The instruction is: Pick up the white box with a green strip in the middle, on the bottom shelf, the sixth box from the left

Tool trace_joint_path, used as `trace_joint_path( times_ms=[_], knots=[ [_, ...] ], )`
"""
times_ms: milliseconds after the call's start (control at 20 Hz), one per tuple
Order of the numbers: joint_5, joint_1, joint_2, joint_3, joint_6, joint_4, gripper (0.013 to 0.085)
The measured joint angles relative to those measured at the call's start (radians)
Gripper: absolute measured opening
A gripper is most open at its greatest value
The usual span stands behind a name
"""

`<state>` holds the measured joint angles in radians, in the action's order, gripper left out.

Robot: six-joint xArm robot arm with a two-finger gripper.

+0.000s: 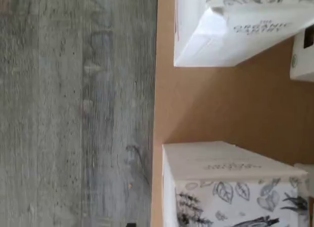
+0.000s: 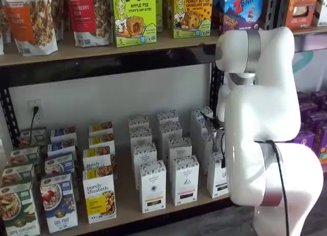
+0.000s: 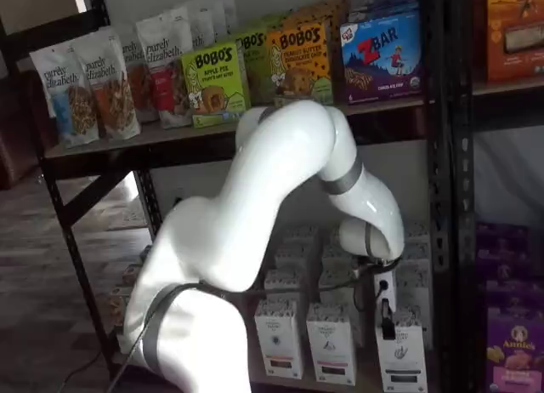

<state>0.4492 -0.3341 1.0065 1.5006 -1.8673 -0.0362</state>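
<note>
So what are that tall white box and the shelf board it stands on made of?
The white box looks like matte paperboard: folded edges, a flat printed front, a speckled band round its top, no shine. The bottom shelf looks like pale wood or a wood-look board, smooth and tan, unvarnished as far as the shelf view shows. The rack frame holding it looks like black painted metal.
</note>
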Motion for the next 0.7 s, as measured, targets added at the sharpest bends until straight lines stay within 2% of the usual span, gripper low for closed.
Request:
trace_joint_path(
  times_ms=[700],
  knots=[
    [0.0, 0.001, 0.061, 0.061, 0.074, -0.083, 0.085]
  ],
)
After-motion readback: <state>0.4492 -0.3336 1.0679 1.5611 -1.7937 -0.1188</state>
